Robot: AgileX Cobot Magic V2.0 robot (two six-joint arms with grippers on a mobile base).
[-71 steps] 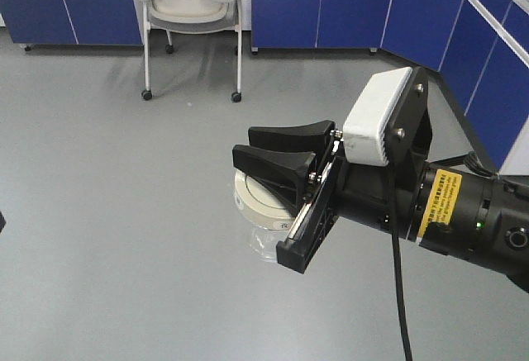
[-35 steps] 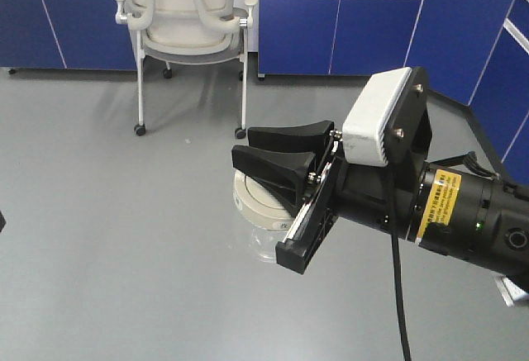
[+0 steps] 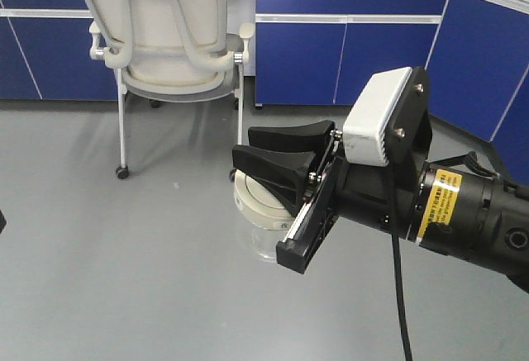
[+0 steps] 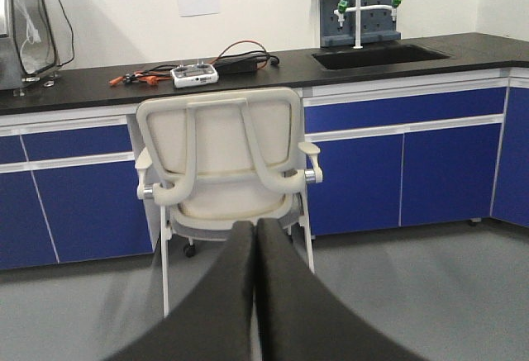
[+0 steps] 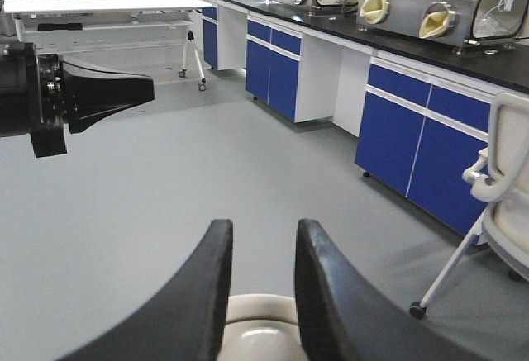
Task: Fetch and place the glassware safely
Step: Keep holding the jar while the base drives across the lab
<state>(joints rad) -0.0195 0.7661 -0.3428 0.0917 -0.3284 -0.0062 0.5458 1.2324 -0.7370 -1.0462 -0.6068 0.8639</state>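
Obs. The right gripper (image 3: 241, 146) carries the glass jar (image 3: 260, 212). The jar hangs clear of the grey floor (image 3: 99, 262), with no surface under it.

Relation of interest: jar vs. pincer.
- Front view: the jar sits at 6 o'clock from the black fingertips, tucked under the fingers close to their tips. The fingers themselves point toward 9 o'clock.
- Right wrist view: the cream lid (image 5: 256, 328) shows at 6 o'clock, in the slot between the two fingers.
- Finger gap is narrow. The contact itself and the knob are hidden. Judgement: the grip is on the lid's knob, since nothing else supports the jar.
- Jar axis: upright, lid on top, glass body below, roughly square to the line of the fingers.

Left gripper (image 4: 254, 227): fingers pressed together, nothing between them, aimed at the white chair (image 4: 223, 163). In the right wrist view it sits at 10 o'clock, well apart from the jar. The right arm is the only one near.

Judgement:
- This is the carry stage. No placing surface lies under the jar in any view.
- The set-down turns on lowering along the jar's own upright axis.
- Risk: a hold by the lid alone could let the glass body slip off.
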